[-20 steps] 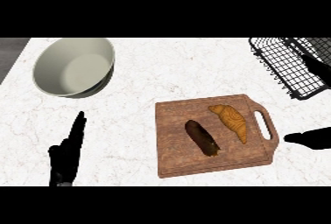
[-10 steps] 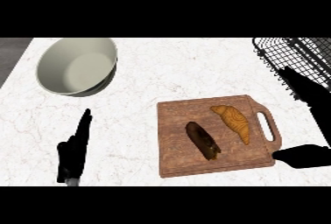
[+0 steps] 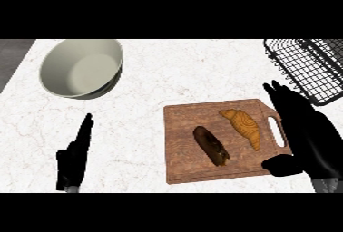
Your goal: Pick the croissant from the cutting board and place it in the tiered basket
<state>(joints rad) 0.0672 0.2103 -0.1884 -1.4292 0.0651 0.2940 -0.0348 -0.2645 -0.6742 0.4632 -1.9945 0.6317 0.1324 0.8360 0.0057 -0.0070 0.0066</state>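
Right robot hand (image 3: 309, 136) open beside golden, ridged, curved croissant (image 3: 244, 127) on cutting board (image 3: 184, 136).

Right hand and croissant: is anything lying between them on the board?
In the head view, only the cutting board itself with its handle slot lies between the open right hand and the croissant. The dark pastry lies on the croissant's other side.

Bench (image 3: 174, 72): white marble, faint beige veining. Cutting board (image 3: 184, 136): reddish-brown wood grain. Croissant (image 3: 244, 128): golden-orange. Dark brown oblong item (image 3: 211, 145). Bowl (image 3: 81, 68): pale grey-green. Tiered basket (image 3: 309, 68): black wire mesh. Both robot hands, left (image 3: 74, 158) and right (image 3: 308, 136): black.
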